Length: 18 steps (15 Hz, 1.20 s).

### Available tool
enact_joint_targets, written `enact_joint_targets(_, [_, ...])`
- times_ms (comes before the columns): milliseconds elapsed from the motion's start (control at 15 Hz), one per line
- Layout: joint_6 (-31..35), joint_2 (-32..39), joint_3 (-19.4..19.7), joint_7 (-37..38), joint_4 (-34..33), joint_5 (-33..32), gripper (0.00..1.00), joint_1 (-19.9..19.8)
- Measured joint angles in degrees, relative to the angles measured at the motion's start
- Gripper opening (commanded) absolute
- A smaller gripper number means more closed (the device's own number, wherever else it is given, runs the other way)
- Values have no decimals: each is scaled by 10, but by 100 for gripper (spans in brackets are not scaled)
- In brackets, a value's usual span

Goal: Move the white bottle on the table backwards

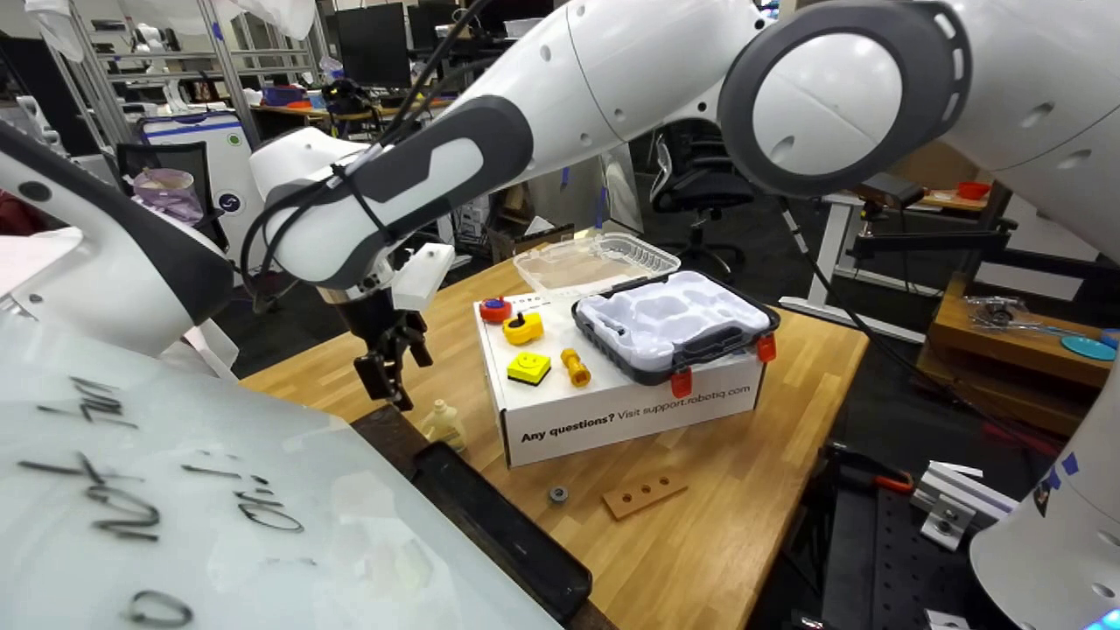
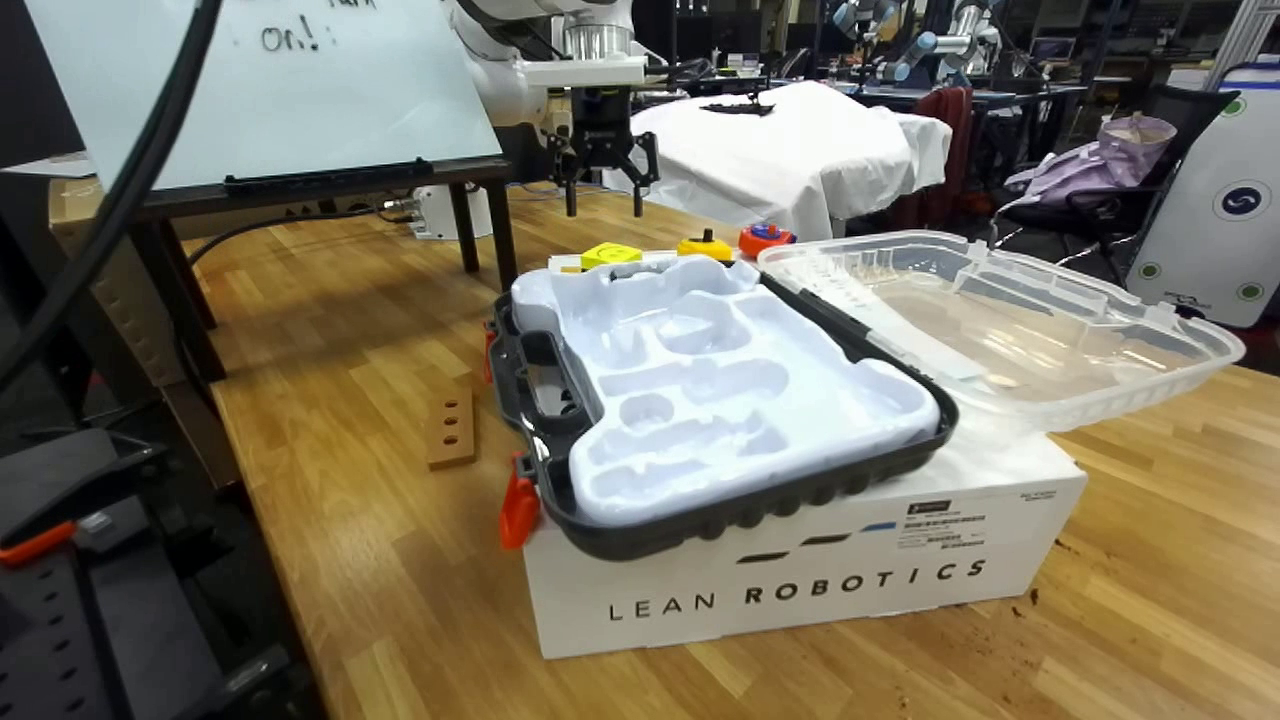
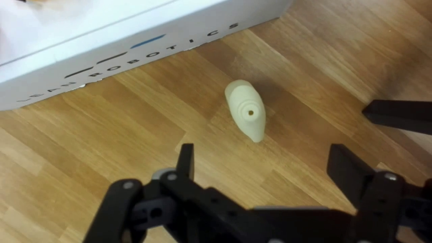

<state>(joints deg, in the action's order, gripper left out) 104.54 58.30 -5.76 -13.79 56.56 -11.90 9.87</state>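
The small cream-white bottle [image 1: 444, 424] stands upright on the light brown wooden table [image 1: 717, 516], between the white box and the whiteboard's edge. In the wrist view the bottle [image 3: 244, 104] shows from above, its round mouth facing up, beyond the fingertips. In an exterior view the bottle is hidden behind the box and tray. My gripper [image 1: 409, 383] is open and empty, raised above the table near the bottle. Its fingers are wide apart in the wrist view [image 3: 262, 148], with bare wood between them. It also hangs open in an exterior view [image 2: 604, 212].
A big white box [image 1: 630, 424] stands beside the bottle, carrying a lidded tray [image 2: 720, 390] and several small toys. A whiteboard [image 1: 219, 507] leans close on the other side; a dark bar [image 3: 401, 116] shows at the wrist view's right. A drilled wooden strip [image 1: 645, 497] and grey ring [image 1: 557, 494] lie nearby.
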Motion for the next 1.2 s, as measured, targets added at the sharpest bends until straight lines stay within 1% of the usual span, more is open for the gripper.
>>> enact_joint_targets(200, [20,-28,0,6,21,4,100,-1])
enact_joint_targets(467, [69,-85,0,23,87,7,100,-8])
enact_joint_targets(800, [126,-173,2,53,220,39,100,-23])
enact_joint_targets(1200, [210,-305,2,122,414,67,100,-28])
